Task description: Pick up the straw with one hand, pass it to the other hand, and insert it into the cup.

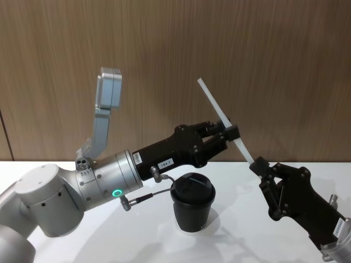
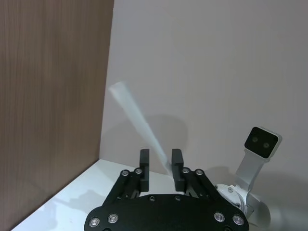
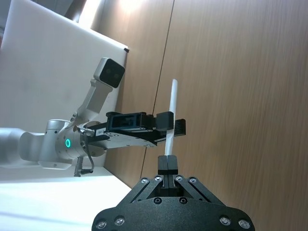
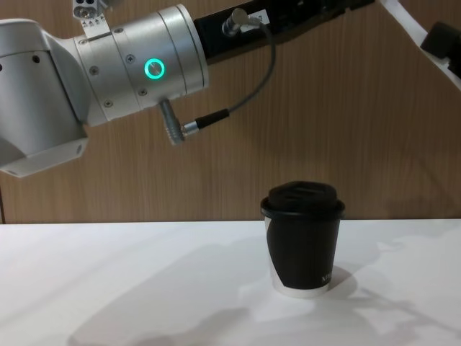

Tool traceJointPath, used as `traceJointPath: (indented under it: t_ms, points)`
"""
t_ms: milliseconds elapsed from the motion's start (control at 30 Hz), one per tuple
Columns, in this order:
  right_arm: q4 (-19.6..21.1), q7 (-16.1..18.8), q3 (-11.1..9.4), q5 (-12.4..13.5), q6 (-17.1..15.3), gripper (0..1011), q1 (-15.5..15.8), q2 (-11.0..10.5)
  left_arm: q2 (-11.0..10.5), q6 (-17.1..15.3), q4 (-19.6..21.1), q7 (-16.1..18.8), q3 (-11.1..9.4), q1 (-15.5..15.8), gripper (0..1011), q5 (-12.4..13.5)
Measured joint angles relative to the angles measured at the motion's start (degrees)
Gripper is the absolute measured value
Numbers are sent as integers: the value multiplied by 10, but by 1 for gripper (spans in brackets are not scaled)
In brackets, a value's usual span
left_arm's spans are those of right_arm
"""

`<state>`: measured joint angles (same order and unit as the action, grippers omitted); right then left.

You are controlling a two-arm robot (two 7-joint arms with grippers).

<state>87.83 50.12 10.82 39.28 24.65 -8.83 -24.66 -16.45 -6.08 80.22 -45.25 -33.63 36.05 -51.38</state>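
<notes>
Right hand (image 1: pixel 258 163) clamped on the lower end of the straw (image 1: pixel 215 104), which is held tilted above the tabletop (image 1: pixel 131 235).
Left hand (image 1: pixel 229 131) spread apart, straddling the straw at mid-length, straw close beside one finger. Cup (image 1: pixel 192 207) upright on the tabletop below both hands, apart from the straw.

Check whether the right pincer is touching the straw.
Touching. In the right wrist view, the right pincer is shut on the lower end of the straw.

Stickers (image 1: pixel 166 163) on the left claw (image 1: pixel 227 130) and lettering (image 4: pixel 325 276) on the cup (image 4: pixel 302 238) are too small to read.
</notes>
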Motion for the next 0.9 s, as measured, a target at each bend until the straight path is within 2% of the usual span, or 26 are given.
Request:
traceJointPath:
  t_ms: [167,900]
  points:
    - [0,0,0,0,0,0,0,0,0,0,0,0,0,0,152,0]
    - [0,0,0,0,0,7,0,0,1,0,0,1,-1,0,14,0]
